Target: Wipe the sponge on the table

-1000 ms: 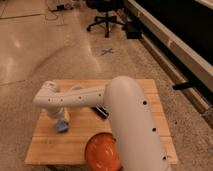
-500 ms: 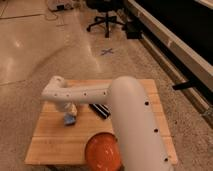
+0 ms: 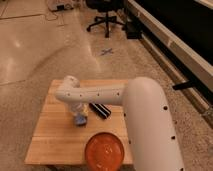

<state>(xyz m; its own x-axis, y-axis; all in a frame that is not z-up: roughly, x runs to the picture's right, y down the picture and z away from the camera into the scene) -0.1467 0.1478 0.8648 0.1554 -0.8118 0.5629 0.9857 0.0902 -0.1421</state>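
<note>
Bench (image 3: 50,135): light-brown planks, seen from above and a little behind the arm

Arm (image 3: 145,115): white. The thick link fills your lower right. The thinner link reaches left across the bench's middle to a rounded wrist near the far left part of the top

Gripper (image 3: 77,111): hangs down from that wrist, pointing at the bench top and just left of centre. Its lower end meets the sponge. It is clamped on the sponge

Sponge (image 3: 80,119): small, light-blue. It is straight under the gripper, held by it, about midway between the far and near edges of the bench

Black ribbed block (image 3: 101,111): oblong, lying flat on the bench just right of the sponge. It is close to the sponge but looks apart from it, and its far end is tucked under the thin link

Orange plate (image 3: 104,151): round, at the near edge of the bench, nearer to you than the sponge and to its right, clear of it. The thick link is just clear of its right rim

Beyond the bench: speckled floor with a small blue cross mark (image 3: 106,51), and a black office chair (image 3: 106,17) well back
</note>
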